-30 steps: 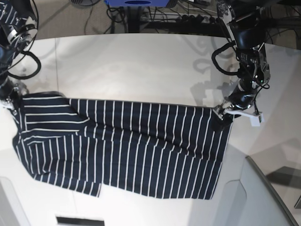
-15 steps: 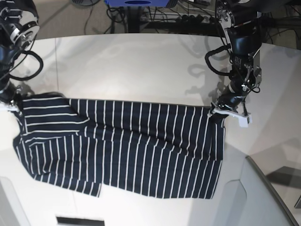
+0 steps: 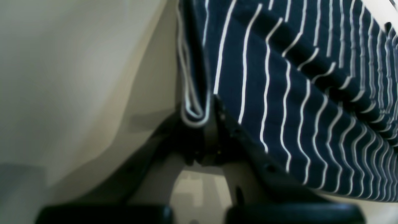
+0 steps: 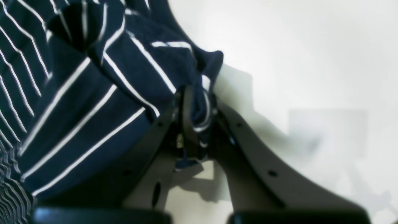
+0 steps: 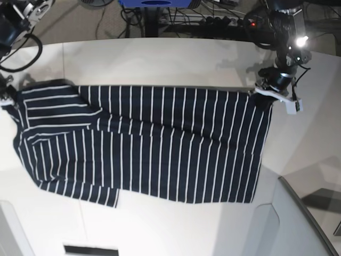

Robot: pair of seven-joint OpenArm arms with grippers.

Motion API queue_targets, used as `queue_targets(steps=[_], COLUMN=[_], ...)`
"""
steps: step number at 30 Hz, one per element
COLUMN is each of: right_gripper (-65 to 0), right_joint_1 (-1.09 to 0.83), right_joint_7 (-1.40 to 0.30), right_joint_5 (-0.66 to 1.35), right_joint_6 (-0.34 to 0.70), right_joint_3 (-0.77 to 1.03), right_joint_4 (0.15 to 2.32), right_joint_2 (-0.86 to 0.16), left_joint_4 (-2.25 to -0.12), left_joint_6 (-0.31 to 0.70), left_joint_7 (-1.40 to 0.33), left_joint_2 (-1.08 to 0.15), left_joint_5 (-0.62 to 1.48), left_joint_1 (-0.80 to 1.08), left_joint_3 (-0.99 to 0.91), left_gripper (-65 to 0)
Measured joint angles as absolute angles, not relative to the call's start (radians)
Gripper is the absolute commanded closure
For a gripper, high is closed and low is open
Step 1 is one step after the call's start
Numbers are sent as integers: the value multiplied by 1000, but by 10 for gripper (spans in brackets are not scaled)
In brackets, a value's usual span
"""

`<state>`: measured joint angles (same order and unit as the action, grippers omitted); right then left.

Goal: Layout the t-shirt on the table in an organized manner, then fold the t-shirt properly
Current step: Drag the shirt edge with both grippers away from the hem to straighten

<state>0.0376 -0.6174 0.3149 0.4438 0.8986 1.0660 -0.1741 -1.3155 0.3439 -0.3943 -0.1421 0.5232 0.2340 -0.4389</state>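
Beyond the far edge, black cables [image 5: 213, 16] are trailing across the tan floor [image 5: 80, 26] — tangled, mostly toward the right. A blue base [image 5: 154, 3] is sitting at the far middle, cut off by the frame. At the near right, a grey panel [image 5: 298, 224] is angling in, dark-edged.

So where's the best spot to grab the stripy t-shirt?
Probably the corners. The left gripper and right gripper each pinch an upper corner of the t-shirt, coming from the table's far side. Corners bunch into a thin fold, easy to clamp, and let the cloth pull flat.
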Motion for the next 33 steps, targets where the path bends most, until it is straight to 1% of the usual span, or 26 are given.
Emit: queue_targets(steps=[4, 8, 11, 15, 21, 22, 24, 25, 26, 27, 28, 29, 32, 33], right_gripper=[0, 0, 0, 0, -5, -15, -69, -111, -150, -198, -240, -294, -434, -467], right_joint_1=[-10, -33, -65, -104, -110, -110, -110, -110, -110, -110, -109, -110, -115, -117], right_joint_7=[-623, -618, -622, -621, -625, -625, -624, -625, -625, -624, -624, -625, -717, -731], right_joint_5=[313, 315, 317, 314, 318, 318, 317, 317, 318, 317, 317, 317, 316, 319], right_joint_6=[443, 446, 446, 443, 445, 445, 444, 442, 442, 442, 442, 442, 444, 445], right_joint_3=[899, 900, 901, 902, 901, 901, 901, 901, 901, 901, 901, 901, 914, 934], right_joint_4=[1101, 1109, 1127, 1192, 1212, 1212, 1214, 1219, 1221, 1223, 1223, 1224, 1277, 1303], right_joint_2=[-152, -156, -155, -127, -107, -109, -110, -110, -110, -110, -111, -111, -108, -105], left_joint_4=[-1396, -1412, -1422, -1431, -1434, -1436, -1439, -1443, -1448, -1458, -1470, -1488, -1538, -1548], left_joint_6=[344, 344, 344, 352, 346, 347, 347, 347, 347, 345, 342, 342, 344, 344], left_joint_7=[-392, -396, -395, -394, -393, -393, -392, -393, -393, -398, -400, -398, -393, -395], left_joint_2=[-141, -139, -139, -137, -139, -138, -139, -139, -138, -138, -138, -133, -125, -123], left_joint_5=[524, 523, 524, 525, 521, 521, 522, 521, 521, 516, 512, 512, 517, 517], left_joint_1=[337, 390, 405, 418, 419, 421, 434, 442, 450, 458, 468, 477, 498, 503], left_joint_3=[-442, -442, -442, -466, -476, -476, -477, -477, -477, -477, -480, -485, -485, -492], left_gripper=[0, 0, 0, 0, 0, 0, 0, 0, -81, -183, -265, -360, -555, -596])
